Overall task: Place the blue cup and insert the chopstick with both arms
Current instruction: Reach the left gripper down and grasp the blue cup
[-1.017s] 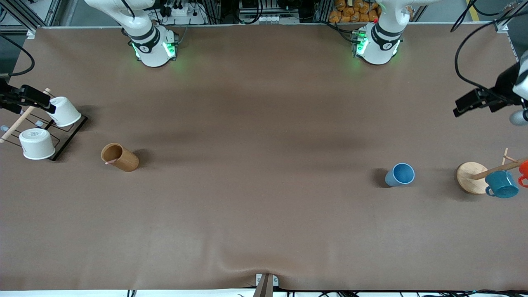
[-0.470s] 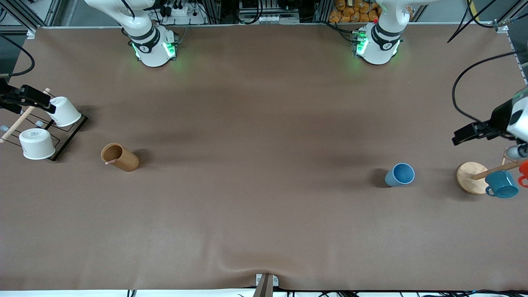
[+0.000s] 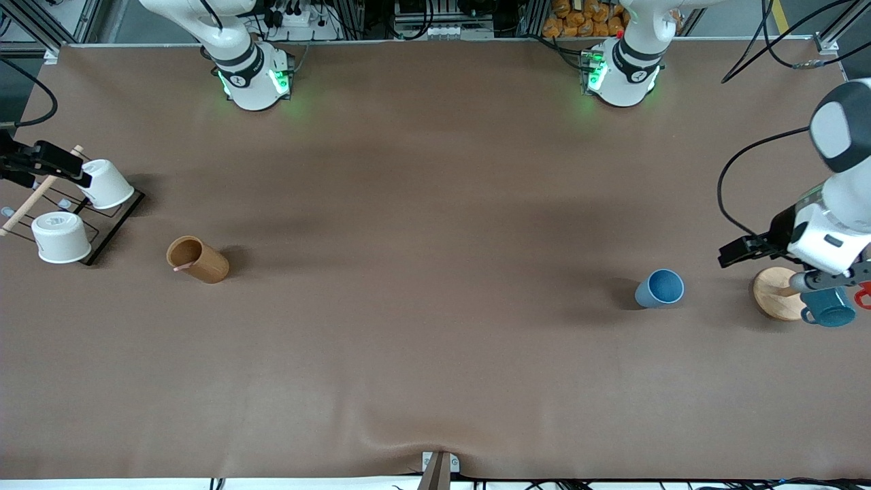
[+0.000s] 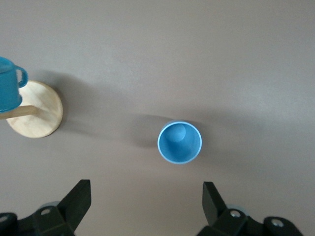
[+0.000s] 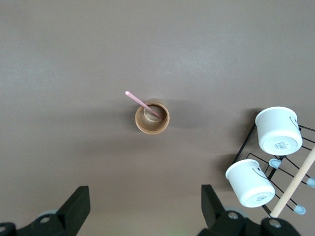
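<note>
The blue cup stands upright, mouth up, on the brown table toward the left arm's end. In the left wrist view the blue cup lies ahead of my left gripper, which hangs open and empty high over the table beside the mug tree. The pale-pink chopstick leans in a brown wooden holder toward the right arm's end; in the front view the chopstick's tip pokes out of the holder. My right gripper is open and empty, high above the table near the wire rack.
A black wire rack carries two white cups at the right arm's end. A round wooden mug-tree base with a teal mug stands beside the blue cup. A fold in the cloth lies near the front edge.
The left arm has swung in from the table's edge toward the mug tree and the blue cup. The right arm, the cup and the chopstick have stayed put.
</note>
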`<act>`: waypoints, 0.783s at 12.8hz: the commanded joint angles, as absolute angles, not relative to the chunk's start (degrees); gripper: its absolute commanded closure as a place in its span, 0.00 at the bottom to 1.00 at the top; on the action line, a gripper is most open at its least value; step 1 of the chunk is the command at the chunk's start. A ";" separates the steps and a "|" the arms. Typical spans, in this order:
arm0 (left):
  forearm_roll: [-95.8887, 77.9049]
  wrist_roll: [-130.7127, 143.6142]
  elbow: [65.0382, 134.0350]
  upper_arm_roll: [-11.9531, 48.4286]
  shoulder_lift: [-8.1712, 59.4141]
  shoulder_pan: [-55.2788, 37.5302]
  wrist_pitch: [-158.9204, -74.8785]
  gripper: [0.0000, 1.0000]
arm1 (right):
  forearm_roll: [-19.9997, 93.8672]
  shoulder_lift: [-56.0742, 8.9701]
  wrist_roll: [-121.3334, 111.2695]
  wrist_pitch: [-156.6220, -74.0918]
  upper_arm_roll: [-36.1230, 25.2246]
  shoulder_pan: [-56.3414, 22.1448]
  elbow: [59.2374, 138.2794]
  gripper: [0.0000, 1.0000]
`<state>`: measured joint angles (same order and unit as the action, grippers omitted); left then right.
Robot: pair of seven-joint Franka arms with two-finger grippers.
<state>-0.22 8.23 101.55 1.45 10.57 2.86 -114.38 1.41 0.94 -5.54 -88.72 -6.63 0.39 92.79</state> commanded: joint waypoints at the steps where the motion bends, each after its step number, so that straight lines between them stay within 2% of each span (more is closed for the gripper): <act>1: -0.35 7.29 104.85 1.67 12.03 2.99 -119.08 0.00 | 0.79 0.88 -5.45 -88.15 -5.80 1.41 92.37 0.00; 7: 2.11 7.29 107.66 2.02 18.18 2.55 -127.51 0.00 | 0.79 0.53 -5.19 -89.21 -5.71 1.40 92.55 0.00; 10: 2.20 7.29 112.75 1.93 18.72 2.81 -135.07 0.00 | 0.88 -0.17 -5.01 -89.82 -5.71 1.41 92.29 0.00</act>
<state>1.06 8.12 109.52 1.99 19.32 2.52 -131.18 1.30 0.58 -5.54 -89.37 -6.57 0.39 92.80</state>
